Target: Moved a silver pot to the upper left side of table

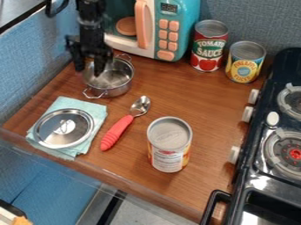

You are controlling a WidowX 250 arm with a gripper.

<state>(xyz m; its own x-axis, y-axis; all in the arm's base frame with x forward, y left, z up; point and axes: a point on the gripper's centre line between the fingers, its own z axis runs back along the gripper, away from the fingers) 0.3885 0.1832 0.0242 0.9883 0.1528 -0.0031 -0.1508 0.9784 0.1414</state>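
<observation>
The gripper (89, 70) hangs over the left rim of the silver pot (119, 89) at the table's upper left, in front of the toy microwave. Its fingers stand apart, one at the pot's outer left side and the other over the pot's inside. The pot is upright with a wire handle at its front and another at its back; the gripper hides part of its left rim. Whether the fingers touch the pot I cannot tell. Brown wood forms the table (217, 110).
Nearby are a microwave (176, 6), tomato can (208, 46), yellow can (245, 62), front can (169, 145), red-handled spoon (117, 132) and metal lid (63, 128) on a teal cloth (97, 114). A stove (273, 176) borders the right; a blue wall (35, 66) stands left.
</observation>
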